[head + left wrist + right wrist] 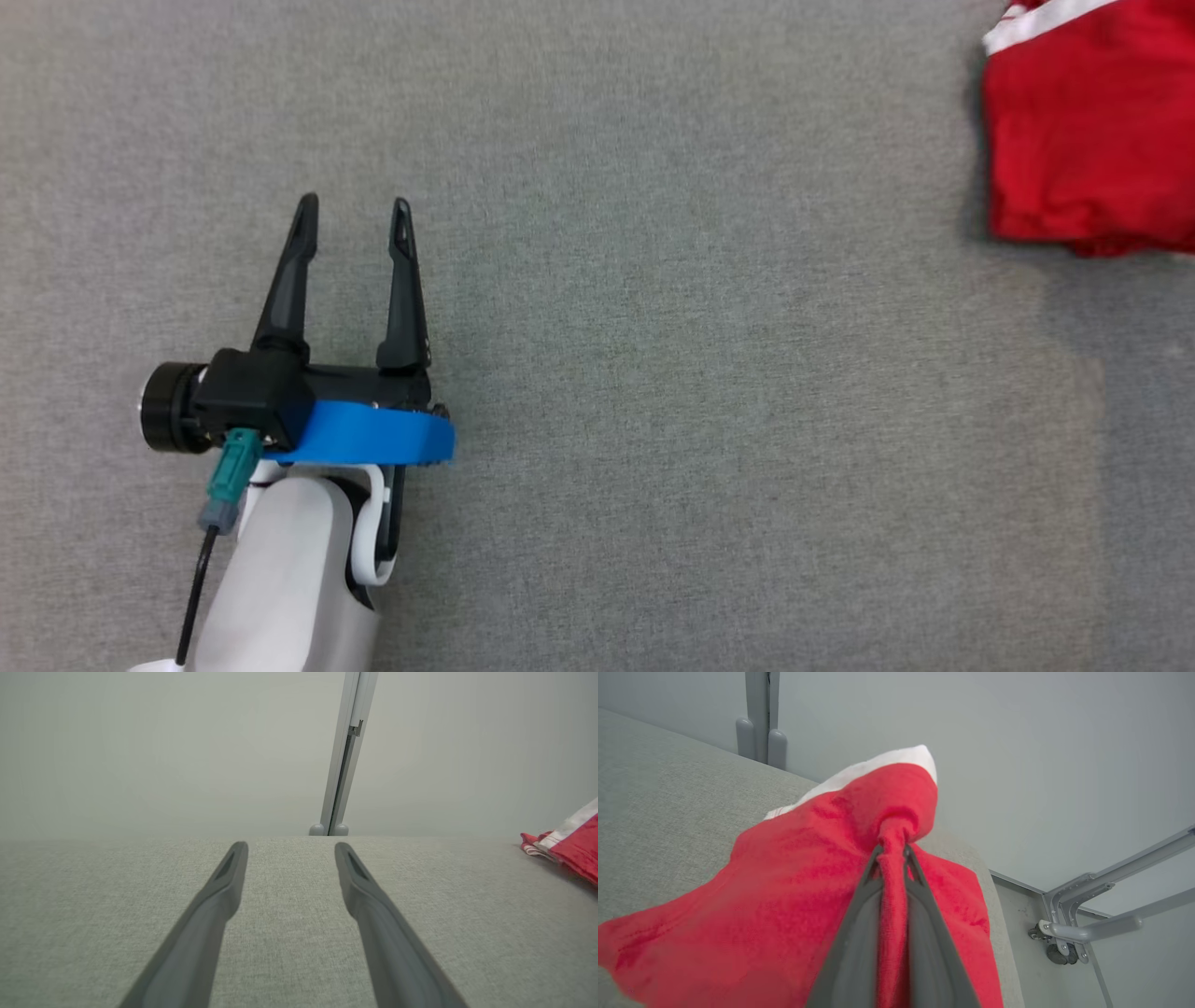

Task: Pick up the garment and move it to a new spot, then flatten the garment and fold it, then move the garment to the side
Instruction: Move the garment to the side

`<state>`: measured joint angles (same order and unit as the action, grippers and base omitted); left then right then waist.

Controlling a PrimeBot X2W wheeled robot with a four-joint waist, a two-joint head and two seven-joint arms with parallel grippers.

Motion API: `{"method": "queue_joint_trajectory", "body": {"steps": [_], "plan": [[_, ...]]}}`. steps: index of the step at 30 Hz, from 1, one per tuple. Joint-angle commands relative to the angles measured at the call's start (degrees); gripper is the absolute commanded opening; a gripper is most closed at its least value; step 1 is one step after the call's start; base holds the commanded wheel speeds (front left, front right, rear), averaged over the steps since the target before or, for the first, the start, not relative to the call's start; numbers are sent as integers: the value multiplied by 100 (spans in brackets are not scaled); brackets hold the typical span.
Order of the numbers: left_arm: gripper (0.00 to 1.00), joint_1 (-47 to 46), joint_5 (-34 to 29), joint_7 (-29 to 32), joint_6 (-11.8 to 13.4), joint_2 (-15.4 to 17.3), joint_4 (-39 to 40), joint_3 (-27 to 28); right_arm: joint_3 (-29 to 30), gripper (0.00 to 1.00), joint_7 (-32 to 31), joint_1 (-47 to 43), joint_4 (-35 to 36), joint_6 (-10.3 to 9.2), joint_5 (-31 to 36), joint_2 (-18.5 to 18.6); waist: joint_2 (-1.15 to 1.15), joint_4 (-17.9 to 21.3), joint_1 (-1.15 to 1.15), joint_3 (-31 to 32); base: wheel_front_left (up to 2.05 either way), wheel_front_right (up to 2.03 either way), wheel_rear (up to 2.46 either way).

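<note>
The garment [1092, 131] runs off-frame, pinched in the right jaws.

Head view straight down, wrist views low, all sharing garment [1088, 131]

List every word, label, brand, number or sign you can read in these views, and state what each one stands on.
There is no readable text in these views.
On the red garment: a white stripe, no print or label showing.
On the left gripper and its blue band: no markings.
On the grey fabric surface: nothing written.
</note>
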<state>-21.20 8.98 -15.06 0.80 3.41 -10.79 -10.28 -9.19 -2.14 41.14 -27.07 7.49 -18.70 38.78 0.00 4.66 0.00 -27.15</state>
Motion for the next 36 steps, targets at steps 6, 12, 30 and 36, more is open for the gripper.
{"method": "queue_joint_trajectory", "body": {"steps": [6,12,30,36], "plan": [[100,-232,-114,0,23,99,228,-48,12,0,-106,412,-311,1,-342,790,0,-3,0,-428,0,0,0],[100,-387,-174,65,74,109,426,-118,-112,0,-163,748,-714,1,-386,1191,0,-7,0,-662,0,0,0],[100,-492,-104,52,124,125,527,-247,205,100,174,1608,-2069,2,295,886,0,-147,0,-837,0,0,0],[100,-317,-37,24,156,136,405,-201,377,100,776,1650,-2157,1,406,562,0,-164,0,-493,0,0,0]]}}
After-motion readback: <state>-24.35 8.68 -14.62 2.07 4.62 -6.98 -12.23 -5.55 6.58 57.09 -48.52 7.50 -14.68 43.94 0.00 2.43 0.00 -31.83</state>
